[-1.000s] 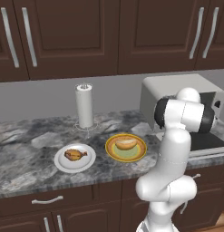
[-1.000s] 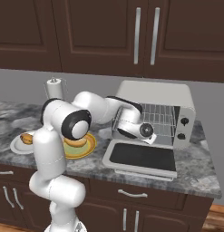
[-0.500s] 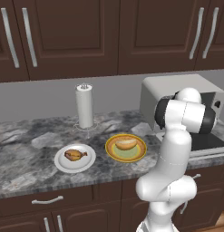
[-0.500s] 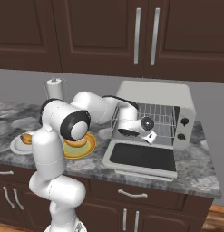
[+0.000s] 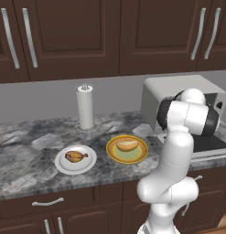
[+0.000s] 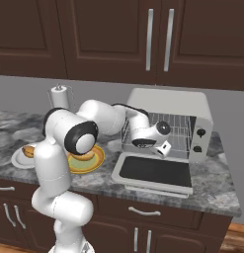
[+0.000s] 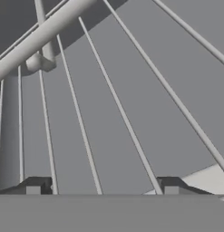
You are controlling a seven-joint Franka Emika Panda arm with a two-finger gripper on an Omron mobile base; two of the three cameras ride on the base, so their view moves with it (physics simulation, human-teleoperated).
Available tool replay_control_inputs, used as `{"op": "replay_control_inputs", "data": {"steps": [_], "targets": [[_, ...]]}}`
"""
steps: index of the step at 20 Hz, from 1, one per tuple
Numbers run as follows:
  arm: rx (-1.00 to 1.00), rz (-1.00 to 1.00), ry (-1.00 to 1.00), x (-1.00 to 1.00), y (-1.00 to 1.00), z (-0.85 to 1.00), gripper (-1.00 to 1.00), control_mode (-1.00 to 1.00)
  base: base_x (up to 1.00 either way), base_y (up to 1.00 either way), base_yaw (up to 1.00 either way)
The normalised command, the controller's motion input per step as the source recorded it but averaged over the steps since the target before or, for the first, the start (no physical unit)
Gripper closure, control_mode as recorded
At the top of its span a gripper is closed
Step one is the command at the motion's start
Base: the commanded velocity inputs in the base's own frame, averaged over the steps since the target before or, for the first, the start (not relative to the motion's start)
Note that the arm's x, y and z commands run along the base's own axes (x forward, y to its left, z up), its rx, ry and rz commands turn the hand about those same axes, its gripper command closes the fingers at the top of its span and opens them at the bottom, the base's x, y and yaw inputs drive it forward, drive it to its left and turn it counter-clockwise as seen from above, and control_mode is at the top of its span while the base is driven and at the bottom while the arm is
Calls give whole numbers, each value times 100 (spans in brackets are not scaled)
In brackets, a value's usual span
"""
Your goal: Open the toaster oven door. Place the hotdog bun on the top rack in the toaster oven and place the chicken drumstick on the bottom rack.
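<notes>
I see gripper spread, empty, at oven mouth; rack wires just ahead of fingers. Door down flat. Bun, drumstick on plates, well apart from gripper.

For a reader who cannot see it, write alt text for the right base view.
A white robot arm reaches its open gripper into the toaster oven, just above the toaster oven door, which lies folded down flat on the granite counter. Left of the oven, a yellow plate and a white plate sit behind the arm, under dark wood cabinets.
</notes>
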Motion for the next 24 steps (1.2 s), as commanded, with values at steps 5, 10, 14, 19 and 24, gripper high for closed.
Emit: {"op": "replay_control_inputs", "data": {"steps": [5, 10, 14, 19, 24], "targets": [[0, 8, 8, -5, 0, -72, 100, -100, 0, 0, 0], [-11, 3, 4, -9, 0, -83, 100, -100, 0, 0, 0], [-21, 0, 11, -9, -2, -87, 100, -100, 0, 0, 0], [-19, 0, 18, -17, -11, -88, 100, -100, 0, 0, 0], [-18, 2, 5, -21, -10, -94, 100, -100, 0, 0, 0]]}}
